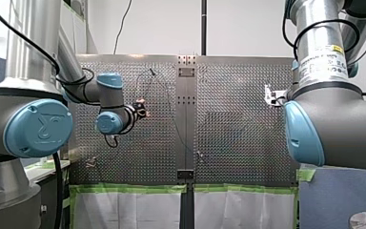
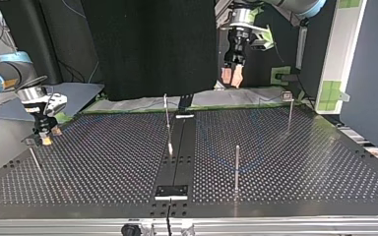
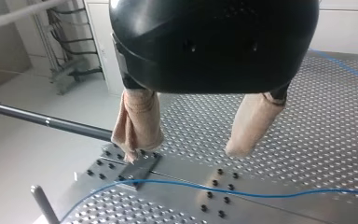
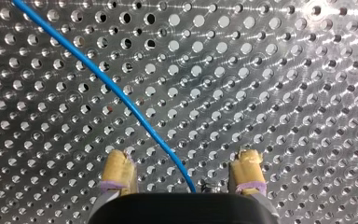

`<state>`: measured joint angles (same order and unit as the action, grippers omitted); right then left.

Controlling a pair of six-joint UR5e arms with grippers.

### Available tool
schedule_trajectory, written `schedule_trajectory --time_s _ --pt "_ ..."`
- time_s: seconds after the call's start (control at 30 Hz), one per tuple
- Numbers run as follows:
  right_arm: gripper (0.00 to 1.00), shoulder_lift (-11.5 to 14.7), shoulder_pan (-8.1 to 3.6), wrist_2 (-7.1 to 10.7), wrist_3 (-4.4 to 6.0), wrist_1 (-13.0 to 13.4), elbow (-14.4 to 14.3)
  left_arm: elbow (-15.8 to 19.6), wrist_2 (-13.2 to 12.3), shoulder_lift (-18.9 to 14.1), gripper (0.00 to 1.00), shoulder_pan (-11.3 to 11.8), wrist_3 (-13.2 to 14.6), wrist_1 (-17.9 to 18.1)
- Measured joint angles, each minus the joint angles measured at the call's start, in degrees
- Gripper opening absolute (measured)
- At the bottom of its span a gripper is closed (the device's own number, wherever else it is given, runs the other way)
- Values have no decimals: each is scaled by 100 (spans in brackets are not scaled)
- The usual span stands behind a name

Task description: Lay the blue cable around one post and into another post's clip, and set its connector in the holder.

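The blue cable (image 4: 98, 77) lies loose on the perforated table and runs on between the yellow pads of my right gripper (image 4: 182, 161), which is open and not closed on it. In the top view my right gripper (image 2: 46, 138) hangs low at the left, beside a short clip post (image 2: 33, 160). My left gripper (image 3: 186, 149) is open and empty, its beige pads high above the cable (image 3: 261, 193). It hovers at the top view's far side (image 2: 232, 77) and in the front view (image 1: 142, 109). I cannot make out the connector.
Thin posts stand on the table: one near the middle (image 2: 167, 118), one toward the front (image 2: 236, 167), one with a clip at the far right (image 2: 289, 110). A dark central strip ends in a small black block (image 2: 172, 191). A dark rod (image 3: 46, 121) lies beside my left fingers.
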<state>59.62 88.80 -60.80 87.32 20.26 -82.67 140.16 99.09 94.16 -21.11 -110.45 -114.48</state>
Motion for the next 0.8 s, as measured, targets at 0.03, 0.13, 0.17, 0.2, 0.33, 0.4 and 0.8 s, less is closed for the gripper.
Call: schedule_trajectory --time_s 0.03,0.13,0.17,0.2,0.33,0.4,0.8 --pt "100 0 0 -4 -9 -4 0 0 0 0 100 0 -6 51" --pt "100 2 1 -12 -35 -16 0 0 1 0 100 2 -25 221" --pt "100 2 1 -14 -45 -24 0 0 1 0 100 4 -29 263" --pt "100 2 1 -16 -59 -36 0 0 1 0 100 6 -32 309" --pt "100 6 6 -47 -183 -134 0 0 0 0 100 9 -47 368" --pt "100 8 9 -67 -238 -179 0 0 0 0 100 14 -51 376" --pt "100 109 37 -224 -433 -362 -3 4 8 1 100 19 -55 381"
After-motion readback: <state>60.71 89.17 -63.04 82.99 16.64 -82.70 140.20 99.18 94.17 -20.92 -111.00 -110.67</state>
